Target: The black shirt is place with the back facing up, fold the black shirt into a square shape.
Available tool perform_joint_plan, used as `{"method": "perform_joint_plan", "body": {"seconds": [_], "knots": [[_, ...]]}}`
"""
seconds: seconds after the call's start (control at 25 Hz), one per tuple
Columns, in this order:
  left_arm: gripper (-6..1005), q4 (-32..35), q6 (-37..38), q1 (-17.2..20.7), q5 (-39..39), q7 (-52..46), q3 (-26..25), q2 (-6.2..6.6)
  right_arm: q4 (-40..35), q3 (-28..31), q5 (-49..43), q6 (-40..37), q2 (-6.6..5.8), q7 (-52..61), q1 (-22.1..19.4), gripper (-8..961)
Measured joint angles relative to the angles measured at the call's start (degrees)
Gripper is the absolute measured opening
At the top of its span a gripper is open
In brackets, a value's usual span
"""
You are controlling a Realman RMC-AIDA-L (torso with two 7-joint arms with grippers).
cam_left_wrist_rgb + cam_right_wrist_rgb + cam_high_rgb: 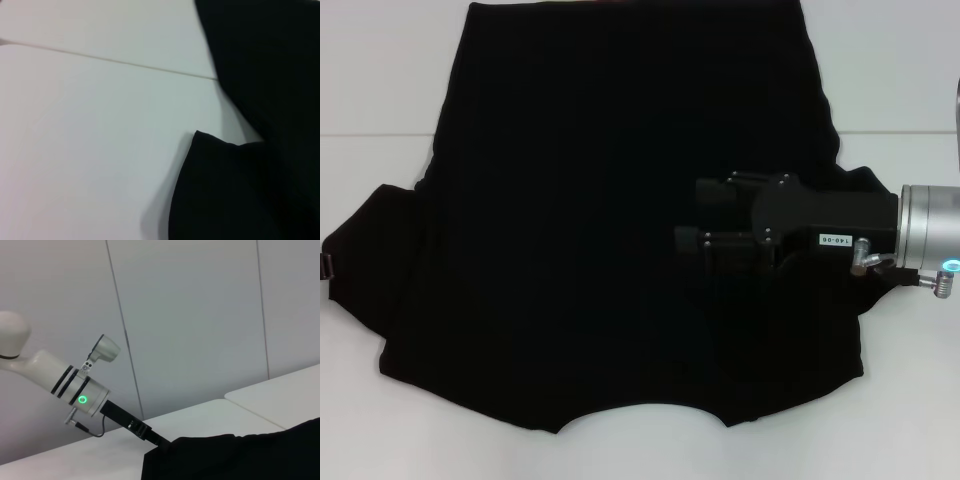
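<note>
The black shirt (600, 230) lies spread flat on the white table (380, 90), plain side up, and fills most of the head view. Over its right half, my right gripper (692, 215) reaches in from the right, lying level with its two fingers apart and pointing left. My left gripper (325, 266) shows only as a sliver at the tip of the shirt's left sleeve. In the right wrist view the left gripper (156, 440) meets the shirt's (240, 457) edge, its fingertips hidden by fabric. The left wrist view shows a sleeve corner (210, 165) beside the shirt's body (270, 65).
A seam (370, 135) runs across the white tabletop behind the shirt's middle. Bare table shows to the left and right of the shirt and along the near edge. Grey wall panels (190, 315) stand beyond the table.
</note>
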Motion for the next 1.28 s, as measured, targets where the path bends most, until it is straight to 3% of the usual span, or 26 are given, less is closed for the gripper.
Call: {"method": "perform_joint_plan", "body": {"seconds": [0.56,1.28], "knots": [[29,0.6,-0.7,0.7,0.2,0.4,-2.9,0.30,0.7,0.0,0.0,1.1,0.08,-0.2,0.5,823],[46,0.8,-1.4,0.7,0.0,0.4,-3.0,0.41,0.8,0.0,0.5,1.8,0.09,-0.2,0.6,823]]}}
